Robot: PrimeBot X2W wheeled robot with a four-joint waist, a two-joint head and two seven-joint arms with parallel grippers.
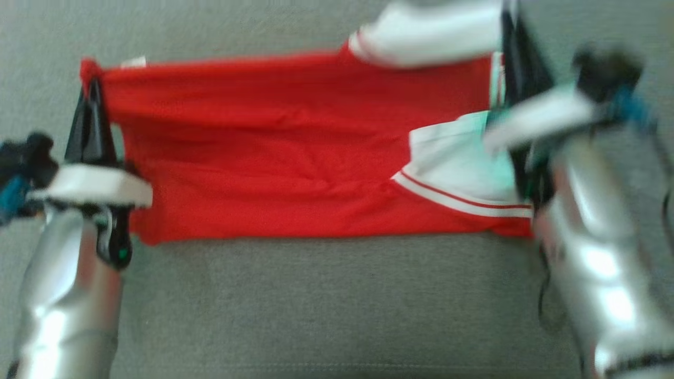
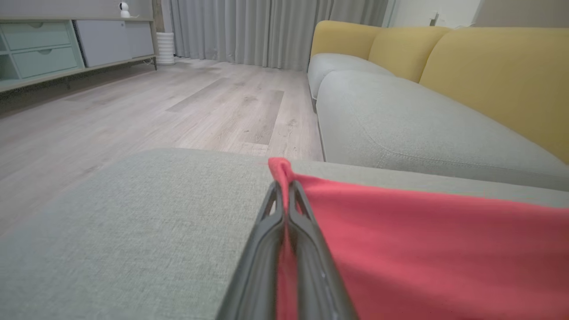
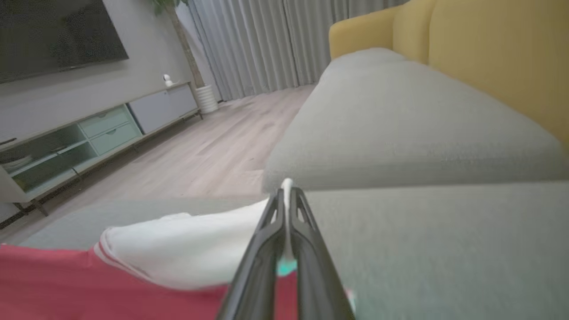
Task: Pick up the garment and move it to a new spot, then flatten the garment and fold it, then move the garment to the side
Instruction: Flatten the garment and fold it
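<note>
A red garment with white sleeves trimmed in red stripes lies stretched across the grey cushion. My left gripper is shut on its far left corner, the red cloth pinched between the dark fingers in the left wrist view. My right gripper is shut on the far right edge, where a white sleeve bunches beside the fingers. A second white sleeve lies folded over the red body near my right arm.
The garment rests on a grey ottoman beside a sofa with yellow backs. Wooden floor, a low media cabinet and grey curtains stand beyond. Bare cushion lies in front of the garment.
</note>
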